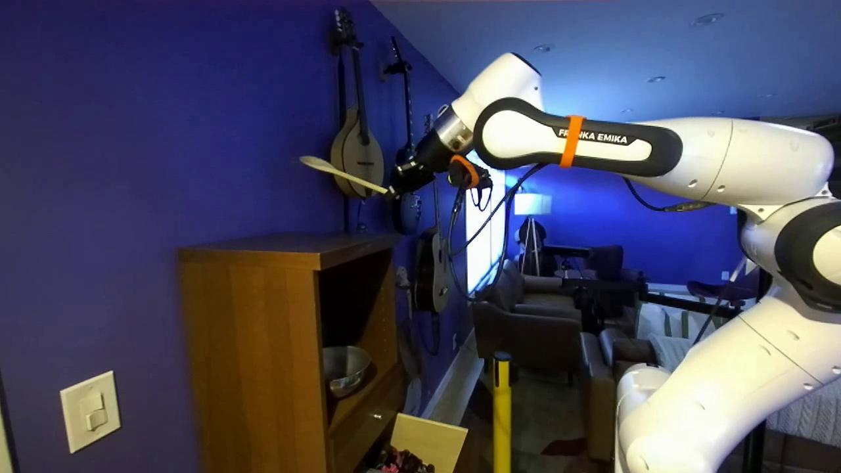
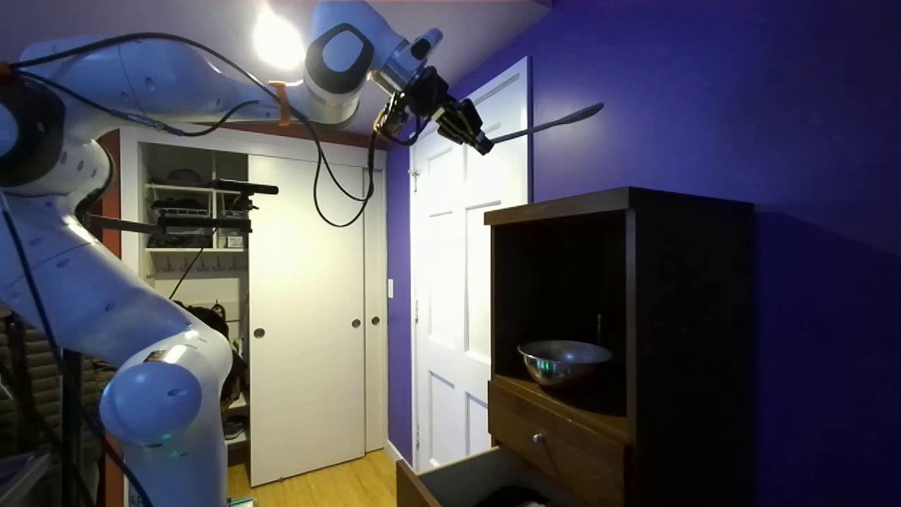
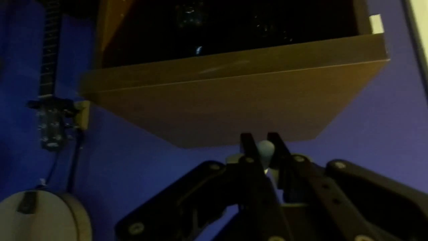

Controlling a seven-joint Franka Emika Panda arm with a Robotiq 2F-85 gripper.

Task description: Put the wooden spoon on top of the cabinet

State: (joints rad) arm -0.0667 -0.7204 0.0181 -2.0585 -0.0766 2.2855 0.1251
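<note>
Gripper [image 1: 392, 192] holds wooden spoon [image 1: 348, 175] by its thin end, scoop higher; tip it flat, go down slow, touch cabinet [image 1: 256, 355] top b4 letting go, w/o bumping wall [image 1: 118, 131]

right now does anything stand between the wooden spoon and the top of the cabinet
Nothing visible does: the gripper holds the wooden spoon higher than the cabinet, with open space between in both exterior views. The stringed instrument hangs on the wall behind.

Brn cabinet shelf [image 2: 586, 403] w/ bowl [image 2: 563, 360]
</note>
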